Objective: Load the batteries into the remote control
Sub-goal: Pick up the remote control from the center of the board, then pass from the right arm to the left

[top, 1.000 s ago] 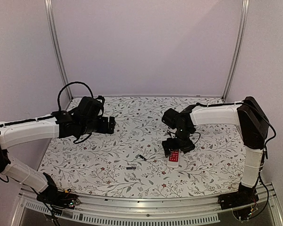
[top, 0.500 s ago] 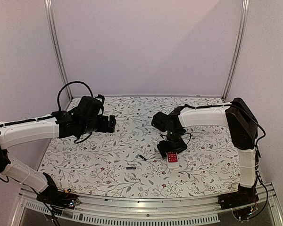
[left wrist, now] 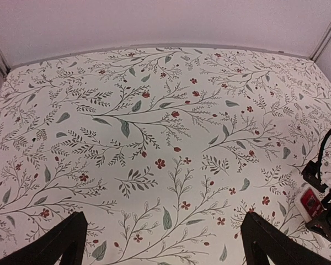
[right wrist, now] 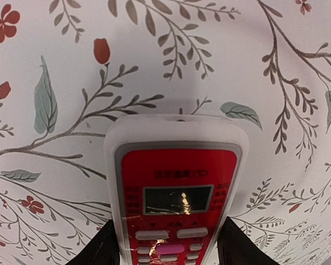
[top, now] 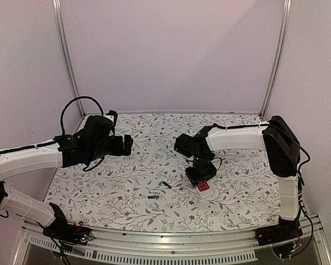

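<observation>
Both batteries (top: 165, 184) loose on counter (top: 99, 182), left of remote control (right wrist: 176, 182); none loaded; remote red face up; right tool (right wrist: 168, 245) closed on remote sides; left tool (left wrist: 163, 221) wide open, empty

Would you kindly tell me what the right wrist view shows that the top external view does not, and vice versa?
Only the right wrist view: the screen on the red face of the remote, with dark fingers beside both long edges; contact is unclear. Only the top external view: two batteries on the table left of the remote, and the open left gripper. Both: the remote face up on the floral table, under the right gripper.
</observation>
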Robot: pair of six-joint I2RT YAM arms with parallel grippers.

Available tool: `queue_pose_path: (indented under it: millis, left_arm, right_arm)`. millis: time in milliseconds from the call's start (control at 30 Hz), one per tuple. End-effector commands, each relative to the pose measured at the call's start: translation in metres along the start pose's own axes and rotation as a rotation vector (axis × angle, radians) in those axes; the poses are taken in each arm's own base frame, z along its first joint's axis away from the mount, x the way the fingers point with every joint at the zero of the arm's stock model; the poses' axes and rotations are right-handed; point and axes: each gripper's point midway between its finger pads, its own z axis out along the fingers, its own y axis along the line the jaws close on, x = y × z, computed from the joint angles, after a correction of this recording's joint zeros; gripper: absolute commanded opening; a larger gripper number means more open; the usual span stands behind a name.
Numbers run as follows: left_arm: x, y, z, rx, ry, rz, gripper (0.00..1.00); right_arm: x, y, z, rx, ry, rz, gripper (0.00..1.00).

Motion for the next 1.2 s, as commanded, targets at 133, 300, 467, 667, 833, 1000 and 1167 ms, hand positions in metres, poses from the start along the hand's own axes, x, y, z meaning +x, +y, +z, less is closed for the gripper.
queue_pose_path:
  millis: [133, 300, 467, 667, 833, 1000, 1167]
  left_arm:
    - [-0.024, -0.020, -0.039, 0.220, -0.195, -0.022, 1.00]
    - [-0.031, -0.039, -0.060, 0.379, -0.276, 0.013, 1.00]
    - [-0.025, -0.076, -0.076, 0.602, -0.261, 0.089, 0.99]
    - [-0.024, -0.130, -0.109, 0.928, -0.251, 0.132, 0.99]
    - [-0.032, -0.166, -0.143, 1.125, -0.262, 0.171, 1.00]
    - [-0.046, -0.195, -0.170, 1.252, -0.299, 0.179, 1.00]
    - [-0.051, -0.219, -0.174, 1.318, -0.286, 0.164, 1.00]
  right_arm:
    - [-0.017, 0.004, -0.035, -0.054, -0.107, -0.008, 0.47]
    - [-0.048, 0.005, -0.111, -0.189, -0.317, 0.028, 0.47]
    - [-0.063, 0.008, -0.194, -0.362, -0.514, 0.026, 0.48]
    - [-0.051, 0.036, -0.284, -0.664, -0.705, -0.100, 0.47]
    - [-0.032, 0.049, -0.337, -0.851, -0.839, -0.189, 0.46]
    - [-0.019, 0.055, -0.376, -0.997, -0.941, -0.221, 0.47]
    - [-0.014, 0.068, -0.386, -1.059, -0.953, -0.249, 0.47]
